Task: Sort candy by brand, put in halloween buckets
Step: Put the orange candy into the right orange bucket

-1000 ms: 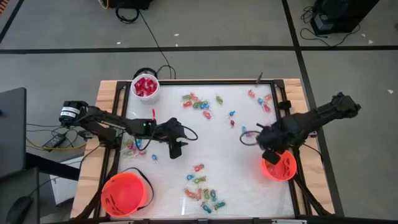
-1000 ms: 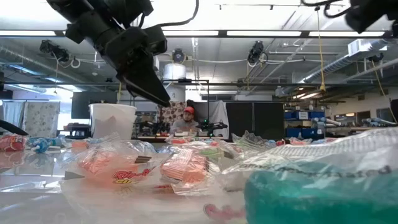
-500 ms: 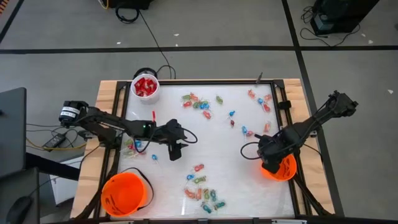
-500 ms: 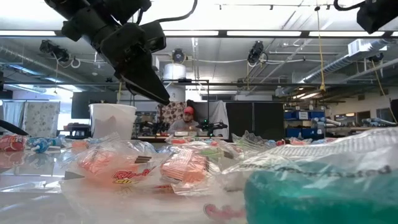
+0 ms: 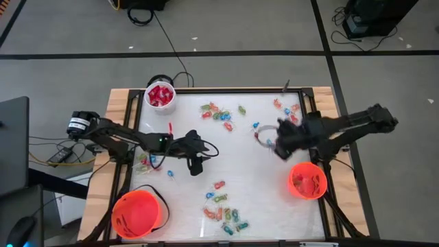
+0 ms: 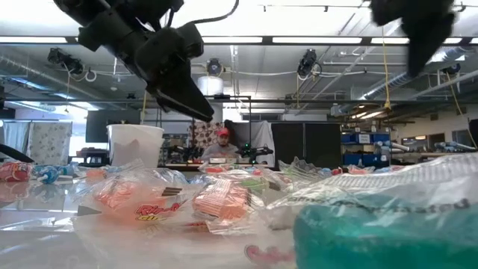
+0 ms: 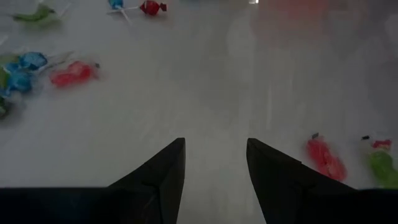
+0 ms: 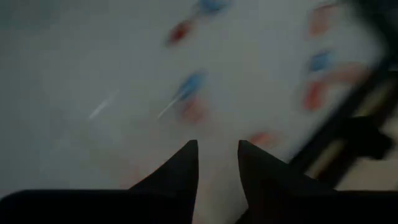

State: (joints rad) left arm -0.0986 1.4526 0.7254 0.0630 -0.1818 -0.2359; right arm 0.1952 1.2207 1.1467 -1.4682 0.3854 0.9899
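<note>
The right tool (image 5: 277,145), spread and empty, could scatter the lollipops (image 8: 186,90) just ahead by descending carelessly.

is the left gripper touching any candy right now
Apart. The left wrist view shows the left gripper open with only bare table between its fingers; the nearest red candy lies off to one side, clear of them.

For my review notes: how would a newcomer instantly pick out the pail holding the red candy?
Look at the table in the high view, at its far left corner. There stands a small white pail full of red packets. The other two pails, one near left, one near right, are bright orange.
</note>
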